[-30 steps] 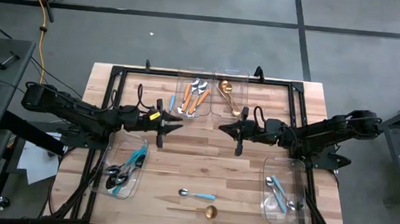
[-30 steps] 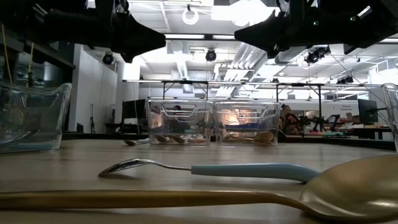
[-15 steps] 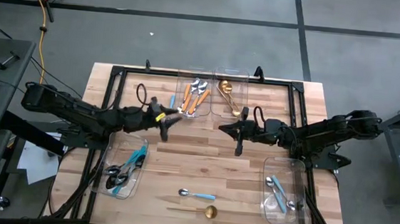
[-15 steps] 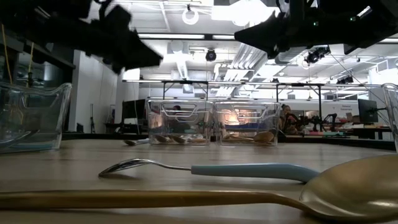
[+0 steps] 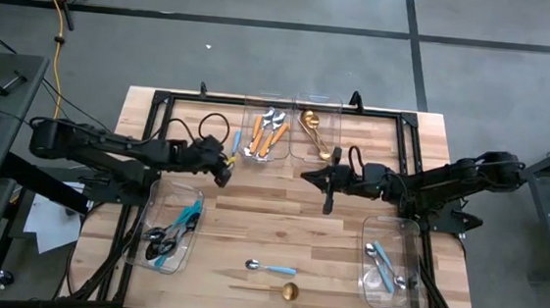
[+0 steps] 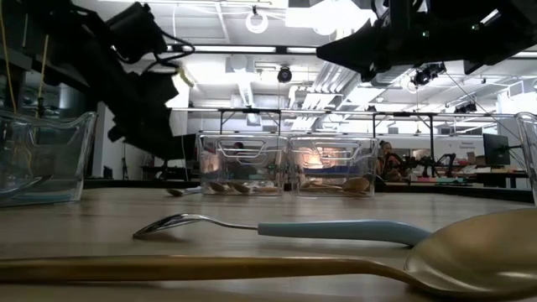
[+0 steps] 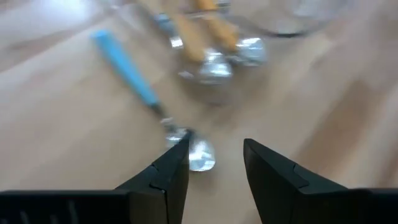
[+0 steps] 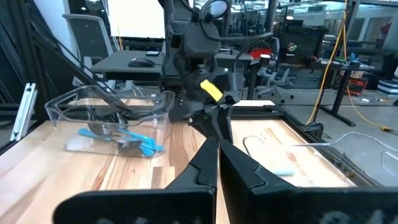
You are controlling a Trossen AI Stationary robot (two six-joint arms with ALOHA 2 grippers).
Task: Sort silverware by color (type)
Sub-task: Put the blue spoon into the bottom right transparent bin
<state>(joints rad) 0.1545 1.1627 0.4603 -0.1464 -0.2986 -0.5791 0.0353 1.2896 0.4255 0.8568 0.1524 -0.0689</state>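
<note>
Left gripper (image 7: 214, 163), jaws parted, hovers over a blue-handled spoon (image 7: 149, 99) at the table's eleven o'clock. Best practice: straddle the handle squarely before closing. Right gripper (image 5: 305, 176), shut, waits near centre.

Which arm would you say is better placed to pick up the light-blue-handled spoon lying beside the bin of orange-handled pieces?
Left. The left gripper hangs open right over that light-blue-handled spoon. The right gripper is shut and waits farther off at mid-table.

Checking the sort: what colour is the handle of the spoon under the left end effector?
Light blue handle, clearest in the left wrist view.
</note>
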